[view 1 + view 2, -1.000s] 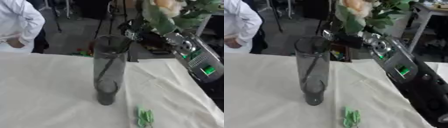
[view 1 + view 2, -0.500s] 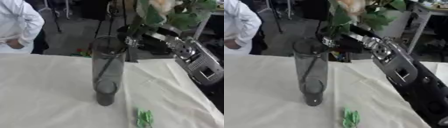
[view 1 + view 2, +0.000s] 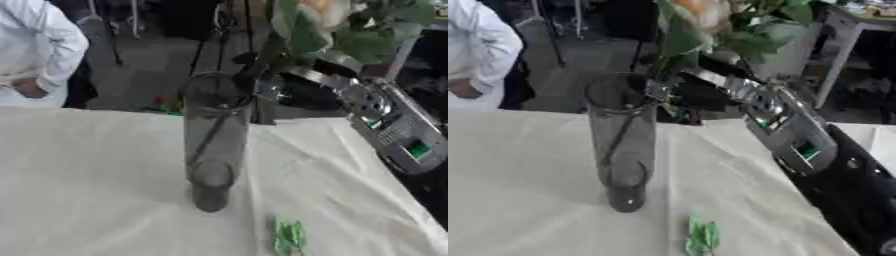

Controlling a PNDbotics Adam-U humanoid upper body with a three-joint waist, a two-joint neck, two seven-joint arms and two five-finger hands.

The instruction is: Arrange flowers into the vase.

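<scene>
A tall smoky glass vase [image 3: 213,145] stands upright on the white cloth, with one dark stem leaning inside it. My right hand [image 3: 302,92] reaches in from the right just behind the vase's rim, its fingers open beside the stem of a pale peach flower [image 3: 322,11] with big green leaves [image 3: 302,37]. The bloom sits high above the vase, and the stem's lower end is down inside the vase. My left hand shows in no view.
A small green leaf sprig [image 3: 703,236] lies on the tablecloth [image 3: 87,185] in front of the vase. My right forearm [image 3: 798,140] crosses the table's right side. Beyond the far edge are dark floor, stands and a person in white.
My right hand and the flower have hardly moved. The vase and the sprig have stayed put.
</scene>
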